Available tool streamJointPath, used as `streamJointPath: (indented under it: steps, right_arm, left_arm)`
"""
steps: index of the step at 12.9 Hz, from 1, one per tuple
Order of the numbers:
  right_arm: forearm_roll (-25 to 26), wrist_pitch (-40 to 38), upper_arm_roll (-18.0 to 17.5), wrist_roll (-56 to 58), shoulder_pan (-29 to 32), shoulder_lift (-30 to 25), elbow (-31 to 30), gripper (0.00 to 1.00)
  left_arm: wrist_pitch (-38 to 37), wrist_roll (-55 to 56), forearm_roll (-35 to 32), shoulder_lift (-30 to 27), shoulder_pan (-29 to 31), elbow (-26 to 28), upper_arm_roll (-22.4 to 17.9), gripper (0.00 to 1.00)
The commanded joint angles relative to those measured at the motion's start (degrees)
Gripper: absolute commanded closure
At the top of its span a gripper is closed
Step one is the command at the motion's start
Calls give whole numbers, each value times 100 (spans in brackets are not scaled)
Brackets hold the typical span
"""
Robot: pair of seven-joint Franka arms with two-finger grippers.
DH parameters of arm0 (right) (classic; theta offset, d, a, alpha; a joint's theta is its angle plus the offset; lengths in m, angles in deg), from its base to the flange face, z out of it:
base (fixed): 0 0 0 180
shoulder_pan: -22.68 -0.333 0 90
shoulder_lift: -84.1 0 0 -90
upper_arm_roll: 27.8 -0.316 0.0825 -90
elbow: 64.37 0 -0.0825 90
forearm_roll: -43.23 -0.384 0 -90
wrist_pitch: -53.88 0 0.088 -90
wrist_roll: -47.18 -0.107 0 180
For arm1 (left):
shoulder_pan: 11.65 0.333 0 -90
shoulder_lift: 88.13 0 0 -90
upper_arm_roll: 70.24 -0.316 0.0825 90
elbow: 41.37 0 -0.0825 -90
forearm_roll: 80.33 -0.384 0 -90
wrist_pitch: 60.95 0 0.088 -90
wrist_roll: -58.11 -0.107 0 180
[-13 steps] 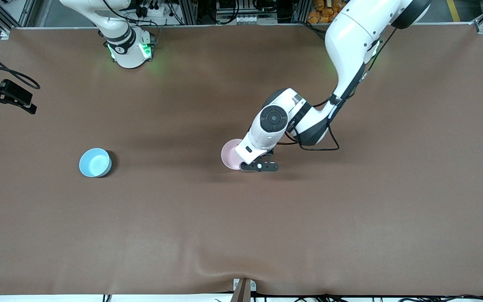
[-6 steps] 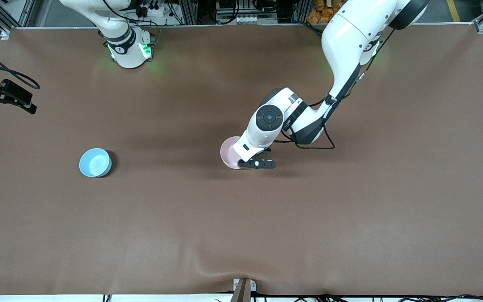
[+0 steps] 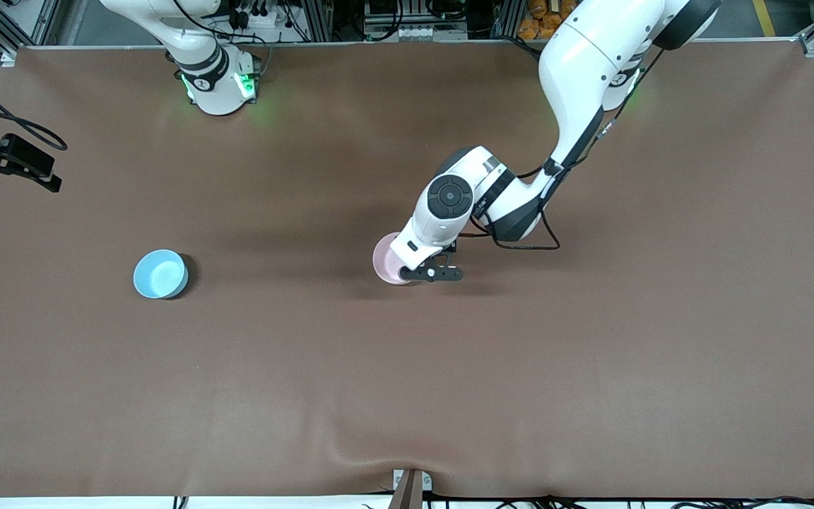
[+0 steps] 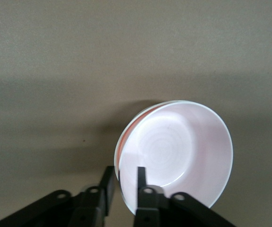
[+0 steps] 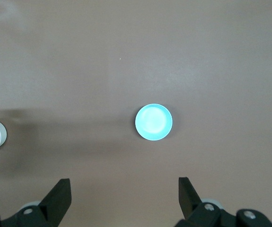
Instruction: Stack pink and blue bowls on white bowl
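The pale pink bowl (image 3: 387, 259) is near the table's middle, its rim between the fingers of my left gripper (image 3: 413, 273). In the left wrist view the gripper (image 4: 124, 174) is opening on the pink bowl (image 4: 178, 146), one finger inside and one outside, and the bowl looks tilted. A thin second rim (image 4: 124, 140) shows just outside the pink one. I cannot tell whether that is the white bowl, which shows nowhere on its own. The sky blue bowl (image 3: 160, 273) sits alone toward the right arm's end. My right gripper (image 5: 122, 191) is open, high over the table by the blue bowl (image 5: 153, 122).
The brown table mat (image 3: 591, 353) has a raised wrinkle near the front edge (image 3: 379, 452). My black right gripper hangs high over the table at the right arm's end. The right arm's base (image 3: 217, 81) stands at the back.
My left hand has shifted slightly toward the right arm's end and away from the front camera, still on the pink bowl. The blue bowl has not moved.
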Motion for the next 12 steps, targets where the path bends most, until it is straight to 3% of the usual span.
streamJointPath:
  steps: [1, 3, 8, 12]
  right_arm:
    - [-3, -82, -42, -24, 76, 58, 121, 0]
    - [-3, -73, -42, -24, 76, 58, 121, 0]
    - [-3, -56, -42, -15, 94, 58, 130, 0]
    - [41, -38, -33, -15, 233, 303, 165, 0]
  left_arm:
    - [-550, 177, -175, -372, 40, 7, -52, 0]
    - [-1123, 107, -175, -916, 373, -2, -87, 0]
    - [-2520, 19, -175, -2568, 1901, -29, -78, 0]
    - [-3312, -1094, -167, -3439, 2974, 41, -61, 0]
